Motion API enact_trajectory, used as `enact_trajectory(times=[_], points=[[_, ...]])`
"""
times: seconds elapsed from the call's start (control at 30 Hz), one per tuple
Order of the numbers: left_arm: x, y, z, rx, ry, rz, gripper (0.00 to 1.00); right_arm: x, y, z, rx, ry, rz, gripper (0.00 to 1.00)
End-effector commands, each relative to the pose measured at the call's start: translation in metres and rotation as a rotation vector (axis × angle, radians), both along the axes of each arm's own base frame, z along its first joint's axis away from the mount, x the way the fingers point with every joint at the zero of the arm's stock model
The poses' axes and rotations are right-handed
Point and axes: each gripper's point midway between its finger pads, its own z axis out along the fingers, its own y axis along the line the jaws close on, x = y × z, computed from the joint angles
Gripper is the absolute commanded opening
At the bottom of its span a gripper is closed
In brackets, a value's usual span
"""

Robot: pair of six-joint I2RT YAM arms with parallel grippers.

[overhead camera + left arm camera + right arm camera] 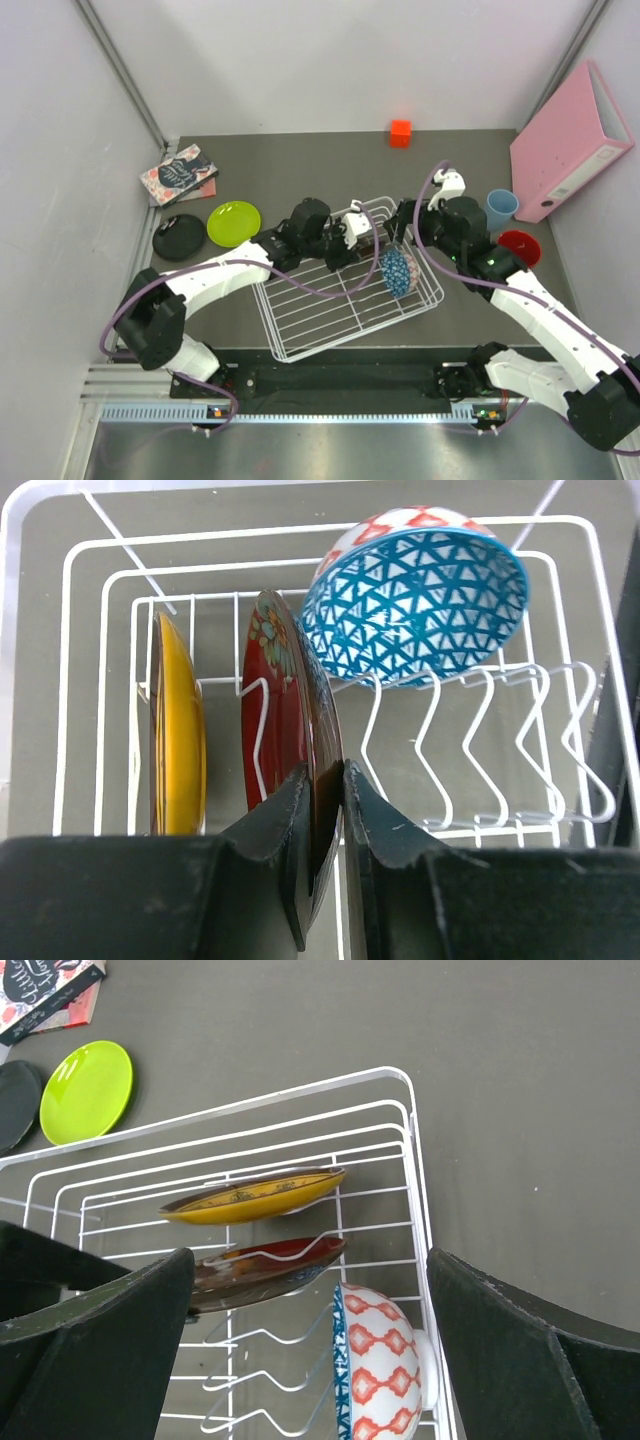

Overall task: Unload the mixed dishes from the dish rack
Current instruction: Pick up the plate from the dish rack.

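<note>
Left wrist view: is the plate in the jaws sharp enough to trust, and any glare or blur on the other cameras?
Left wrist: reddish plate and patterned bowl are sharp; the left gripper pinching the plate's rim is dark but readable. Right wrist: right gripper is two soft dark shapes, the yellow plate crisp. Top external: even light, faint shadows, no harsh glare.

the reddish plate's [285, 730] lower rim is hidden between the left gripper's [325, 775] fingers. the yellow plate's [180, 750] bottom is hidden behind that gripper's body. between the right gripper's [310, 1260] fingers, the picture's edge cuts off the bowl [385, 1370].
</note>
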Motion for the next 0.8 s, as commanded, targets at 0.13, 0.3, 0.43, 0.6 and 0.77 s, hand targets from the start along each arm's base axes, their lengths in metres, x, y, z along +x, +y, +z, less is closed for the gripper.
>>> enact_trajectory(times=[0.13,0.3,0.43,0.6,0.77], points=[[0.019,0.001,0.094,-0.121,-0.229,0.025,0.00,0.001,0.003,0.036,0.055,-0.086,0.001,0.98],[0.026,0.009,0.112,-0.147,-0.269,0.065,0.00,-0.002,0.001,0.044,0.075,-0.099,-0.004,0.98],[0.032,0.018,0.146,-0.195,-0.329,0.094,0.00,-0.004,-0.008,0.065,0.133,-0.149,-0.056,0.99],[0.030,0.026,0.184,-0.254,-0.384,0.098,0.00,-0.011,-0.015,0.096,0.199,-0.227,-0.079,0.99],[0.017,0.026,0.211,-0.332,-0.395,0.076,0.00,-0.018,-0.014,0.108,0.252,-0.235,-0.069,1.00]])
